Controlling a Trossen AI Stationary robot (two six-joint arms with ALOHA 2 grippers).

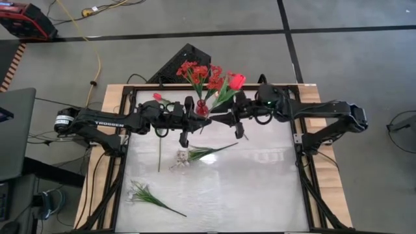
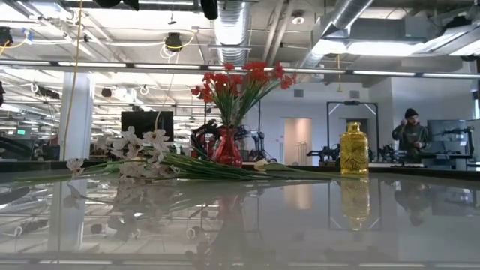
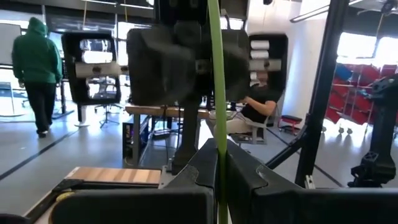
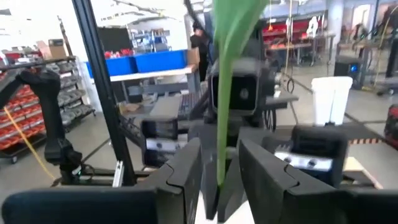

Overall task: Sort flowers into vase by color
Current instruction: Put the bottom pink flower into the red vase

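Observation:
A red vase (image 1: 202, 109) (image 2: 227, 148) with red blossom clusters (image 1: 197, 71) stands at the table's far middle. Above the table my two grippers face each other beside it. My right gripper (image 1: 216, 118) (image 4: 219, 174) is part open around a red tulip (image 1: 238, 81) with a broad green leaf (image 4: 233, 37). My left gripper (image 1: 194, 121) (image 3: 217, 168) is shut on a thin green stem (image 3: 216, 81). I cannot tell whether that stem belongs to the same tulip. Another red tulip (image 1: 157, 97) lies under my left arm, and white sprays (image 1: 146, 194) (image 2: 135, 154) lie on the table. My left gripper pinches the thin stem (image 3: 219, 146) between its two shut fingers. The fingers come in about level from the table's left and lie across the stem. The stem stands upright and runs out of the top of the wrist view. My right gripper has the tulip, where the leaf narrows to the stem (image 4: 221, 158), between its two parted fingers. They come in level from the table's right, across the stem. The tulip stands up from between them, its bloom above, clear of the table.
A yellow vase (image 2: 354, 150) stands right of the red one in the low view; my right arm hides it from above. A second white spray (image 1: 195, 155) lies mid-table. The table's metal frame (image 1: 300, 140) borders it. People (image 3: 37, 68) (image 2: 411, 127) are in the room beyond.

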